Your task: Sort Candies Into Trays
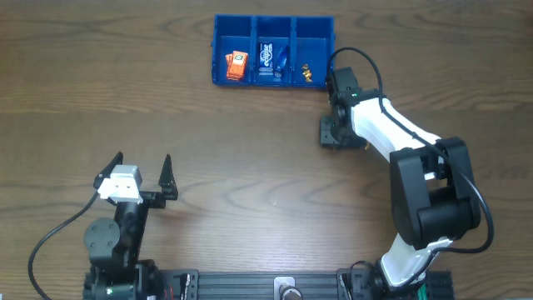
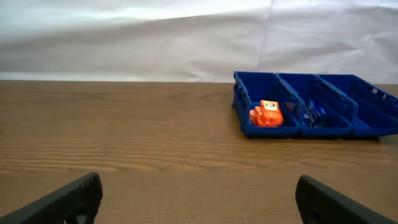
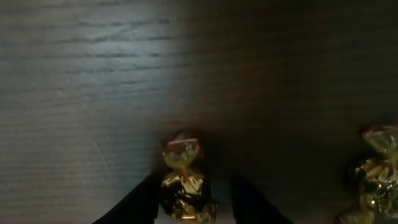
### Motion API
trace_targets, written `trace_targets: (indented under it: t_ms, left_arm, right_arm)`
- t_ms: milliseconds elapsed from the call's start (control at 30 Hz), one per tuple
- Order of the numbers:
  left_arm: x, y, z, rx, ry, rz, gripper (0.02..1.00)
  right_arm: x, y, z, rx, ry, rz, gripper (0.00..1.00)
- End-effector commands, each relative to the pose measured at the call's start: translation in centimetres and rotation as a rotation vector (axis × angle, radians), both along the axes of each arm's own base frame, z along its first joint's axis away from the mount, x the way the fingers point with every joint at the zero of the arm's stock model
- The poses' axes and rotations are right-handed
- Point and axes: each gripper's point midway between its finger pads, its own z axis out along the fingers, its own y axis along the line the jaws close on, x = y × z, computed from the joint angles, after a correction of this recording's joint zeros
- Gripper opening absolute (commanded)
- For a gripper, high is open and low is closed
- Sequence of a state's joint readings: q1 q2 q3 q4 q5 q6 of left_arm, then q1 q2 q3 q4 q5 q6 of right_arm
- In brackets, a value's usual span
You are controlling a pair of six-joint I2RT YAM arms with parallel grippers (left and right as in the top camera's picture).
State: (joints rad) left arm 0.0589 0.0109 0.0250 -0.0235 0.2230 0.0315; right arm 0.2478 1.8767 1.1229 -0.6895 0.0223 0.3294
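Observation:
A blue three-compartment tray stands at the back of the table, also seen as tray. Orange candies lie in its left bin, blue candies in the middle bin, and gold candies in the right bin. My right gripper is low on the table just in front of the tray's right end. In its wrist view the right gripper is closing on a gold-wrapped candy resting on the wood. A second gold candy lies close beside it. My left gripper stands open near its base, holding nothing.
The wooden table stretches bare between the left gripper and the tray. A white backdrop rises behind the table's far edge.

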Motion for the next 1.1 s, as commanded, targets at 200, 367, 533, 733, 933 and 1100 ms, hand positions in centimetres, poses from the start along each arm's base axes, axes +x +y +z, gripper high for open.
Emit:
trace_targets:
  t_ms: [200, 367, 533, 733, 933, 1100]
  left_arm:
    - [-0.1, 0.0, -1.6, 0.010, 0.044, -0.006, 0.998]
    - [-0.1, 0.0, -1.6, 0.010, 0.044, -0.006, 0.998]
    - [-0.1, 0.0, -1.6, 0.010, 0.044, -0.006, 0.998]
    - [-0.1, 0.0, -1.6, 0.010, 0.044, -0.006, 0.996]
    - [-0.1, 0.0, -1.6, 0.010, 0.044, -0.006, 0.998]
    - [-0.1, 0.0, -1.6, 0.010, 0.044, -0.006, 0.998]
  right_arm:
    - [-0.3, 0.2, -1.1, 0.001, 0.024, 0.000, 0.266]
    - [-0.3, 0.4, -1.1, 0.009, 0.023, 0.001, 0.215]
    - [-0.2, 1.0, -0.4, 0.028, 0.006, 0.006, 0.161]
    - [0.8, 3.3, 5.8, 0.085, -0.147, 0.059, 0.134]
    - [3.8, 5.2, 17.7, 0.110, -0.413, 0.095, 0.117]
    - [8.5, 5.5, 24.6, 0.075, -0.590, 0.064, 0.115]
